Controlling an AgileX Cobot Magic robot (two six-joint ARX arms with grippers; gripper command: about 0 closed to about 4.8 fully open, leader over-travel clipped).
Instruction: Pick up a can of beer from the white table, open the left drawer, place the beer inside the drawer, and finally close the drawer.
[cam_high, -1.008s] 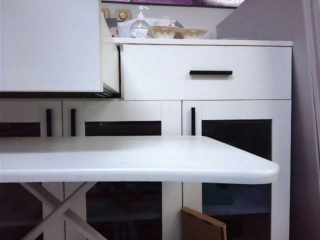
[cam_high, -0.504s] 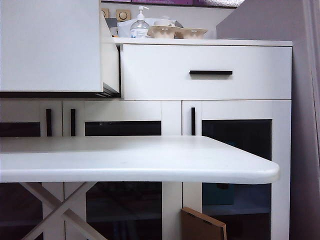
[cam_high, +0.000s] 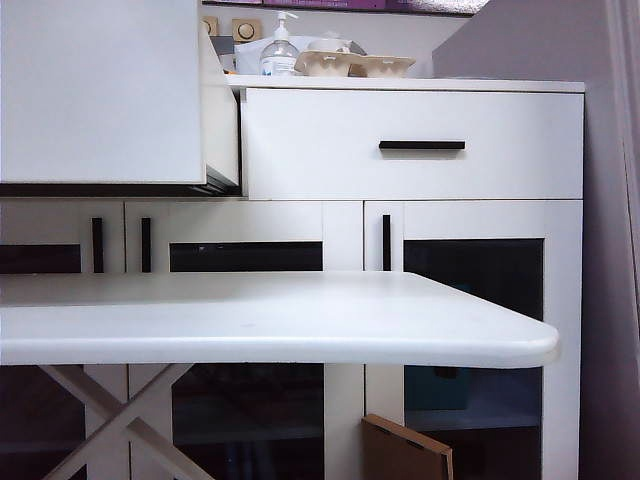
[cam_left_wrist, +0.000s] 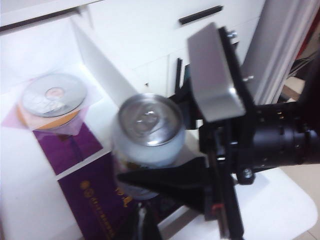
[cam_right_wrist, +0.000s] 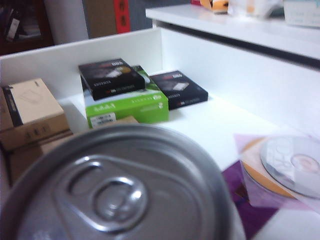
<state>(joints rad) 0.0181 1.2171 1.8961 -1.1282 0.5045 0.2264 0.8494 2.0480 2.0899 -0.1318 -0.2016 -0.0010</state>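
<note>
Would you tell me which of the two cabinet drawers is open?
The left drawer, pulled out toward the camera; the right drawer with the black handle sits flush.

The exterior view sits low, at about the height of the white table (cam_high: 300, 330), and looks straight across it at the white cabinet (cam_high: 480, 230) behind, with the open left drawer (cam_high: 100, 90) very near at the upper left side. The left wrist view looks down from above into the same open drawer (cam_left_wrist: 40, 150), close to the can of beer (cam_left_wrist: 147, 130) and a shiny disc (cam_left_wrist: 54, 95). The right wrist view is right behind the can's top (cam_right_wrist: 120, 190) and looks across the inside of the drawer (cam_right_wrist: 215, 115), so both wrist views share the can, the disc (cam_right_wrist: 292, 162) and the drawer.
</note>
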